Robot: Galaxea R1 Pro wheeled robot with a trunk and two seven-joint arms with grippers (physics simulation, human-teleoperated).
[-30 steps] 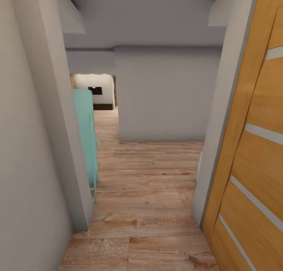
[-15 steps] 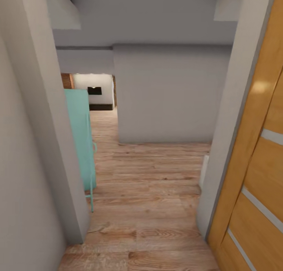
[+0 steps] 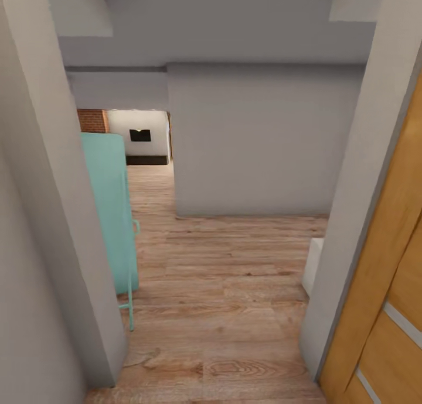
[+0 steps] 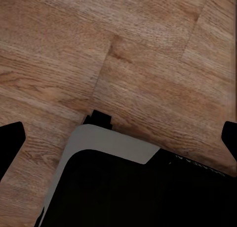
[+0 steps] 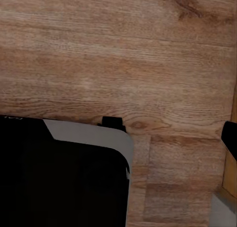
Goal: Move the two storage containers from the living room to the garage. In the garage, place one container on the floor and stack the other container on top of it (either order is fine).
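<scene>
Ahead, the head view looks down a hallway of light wood plank flooring, past a mint-green folded ironing board at the left wall and a tan wooden door at right, toward the living room, distant, with red brick. Both wrist views look down on planks and the robot's black-and-grey base; whether either gripper is parted or clenched cannot be told.

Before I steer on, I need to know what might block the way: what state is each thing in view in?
Wooden door: swung open, at the right.
Teal folded ironing board: upright, by the left wall.
Left gripper: open, empty, over plank floor.
Right gripper: state unclear.
</scene>
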